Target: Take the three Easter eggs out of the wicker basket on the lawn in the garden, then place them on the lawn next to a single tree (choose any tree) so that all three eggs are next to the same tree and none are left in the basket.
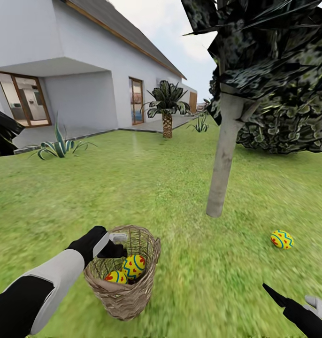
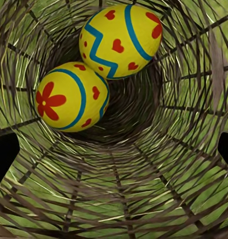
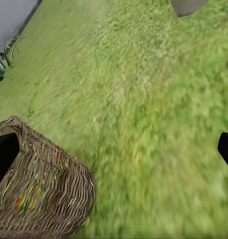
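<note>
The wicker basket (image 1: 125, 286) stands tilted on the lawn (image 1: 170, 188), with two Easter eggs (image 1: 134, 266) (image 1: 116, 277) inside it. My left gripper (image 1: 115, 244) is at the basket's rim, pointing in. The left wrist view looks down the woven wall (image 2: 158, 174) at both eggs (image 2: 121, 40) (image 2: 69, 97), with the fingertips (image 2: 4, 154) wide apart and open. The third egg (image 1: 281, 239) lies on the grass to the right of the pale-trunked tree (image 1: 222, 164). My right gripper (image 1: 297, 300) hangs open low on the right, with the basket (image 3: 39, 189) in its view.
A white house (image 1: 76, 56) with glass doors stands behind the lawn. A short palm (image 1: 167, 110) and a spiky striped plant (image 1: 60, 146) grow along its paved edge. Dense dark shrubs (image 1: 287, 126) fill the right behind the tree. Open grass stretches between the basket and the trunk.
</note>
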Motion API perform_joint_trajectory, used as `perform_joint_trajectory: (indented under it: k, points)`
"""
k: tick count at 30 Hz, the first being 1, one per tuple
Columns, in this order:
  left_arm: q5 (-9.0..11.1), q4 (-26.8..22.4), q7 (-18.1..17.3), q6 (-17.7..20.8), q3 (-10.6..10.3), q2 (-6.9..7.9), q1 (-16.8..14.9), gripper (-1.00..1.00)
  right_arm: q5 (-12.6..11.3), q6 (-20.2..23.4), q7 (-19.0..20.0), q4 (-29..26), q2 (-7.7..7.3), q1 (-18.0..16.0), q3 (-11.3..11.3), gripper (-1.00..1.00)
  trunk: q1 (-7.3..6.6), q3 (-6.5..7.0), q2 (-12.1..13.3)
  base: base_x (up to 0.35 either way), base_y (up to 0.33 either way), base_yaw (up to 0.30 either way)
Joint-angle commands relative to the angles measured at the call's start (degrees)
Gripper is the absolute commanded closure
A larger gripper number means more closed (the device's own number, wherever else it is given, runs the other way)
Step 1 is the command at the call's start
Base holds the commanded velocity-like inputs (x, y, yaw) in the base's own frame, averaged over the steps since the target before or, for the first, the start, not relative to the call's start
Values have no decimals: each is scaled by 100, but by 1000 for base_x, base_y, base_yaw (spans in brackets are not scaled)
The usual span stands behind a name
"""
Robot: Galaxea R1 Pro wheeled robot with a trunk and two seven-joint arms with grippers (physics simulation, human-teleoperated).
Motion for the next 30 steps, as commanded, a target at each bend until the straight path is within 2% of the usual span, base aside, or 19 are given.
perform_joint_trajectory:
  k: [1,15,30]
  points:
    - [14,-9,-20,20,-41,6,-2,-100,-41,43,-1,-4,-1,0,-3,-100,1,-27,-4,0,0,0]
    - [8,-14,-16,-33,-41,6,-2,-100,-46,43,-4,-4,-1,0,3,-100,38,-338,-23,0,0,0]
    - [8,-88,-13,-164,-41,6,-2,-100,-33,43,-23,-4,2,0,5,-100,38,-338,-23,0,0,0]
